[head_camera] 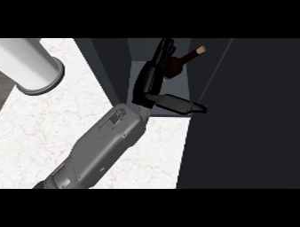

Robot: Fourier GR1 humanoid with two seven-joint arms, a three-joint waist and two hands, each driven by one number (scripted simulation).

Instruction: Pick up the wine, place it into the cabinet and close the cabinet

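1. A white cylinder (21, 62) with a grey base stands at the counter's (48, 133) far left corner.
2. A grey forearm crosses the counter from its near edge up to the cabinet's opening.
3. The left hand (149, 80) is inside the open cabinet (110, 71), its fingers (162, 55) straight and its thumb (179, 104) spread wide to the right, clamped on nothing.
4. The wine (179, 64) is in the cabinet just right of the fingers, its neck pointing to the upper right. Whether fingers and bottle touch cannot be told.
5. Dark cabinet surfaces fill the right side.
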